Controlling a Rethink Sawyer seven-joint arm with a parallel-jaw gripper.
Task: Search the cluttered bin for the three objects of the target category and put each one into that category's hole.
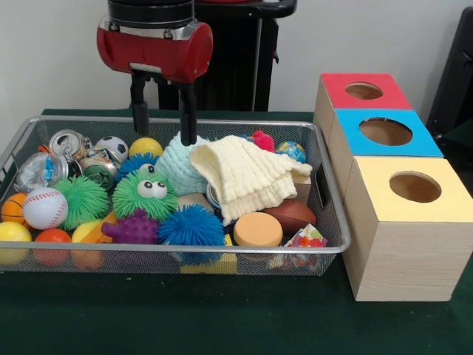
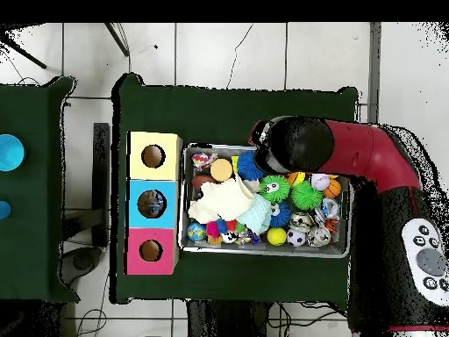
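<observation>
Non-task items | 3 wooden boxes, lids red [image 1: 363, 90], blue [image 1: 386, 132], yellow [image 1: 414, 186], in a row at worktop's right edge | cream cloth [image 1: 247, 176], green googly-eyed ball [image 1: 145, 194], baseball [image 1: 45, 208], blue spiky ball [image 1: 191, 225] | green tablecloth [image 1: 222, 318]

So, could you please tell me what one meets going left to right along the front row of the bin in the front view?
Yellow ball → orange ball → purple spiky ball → blue spiky ball → orange disc.
</observation>
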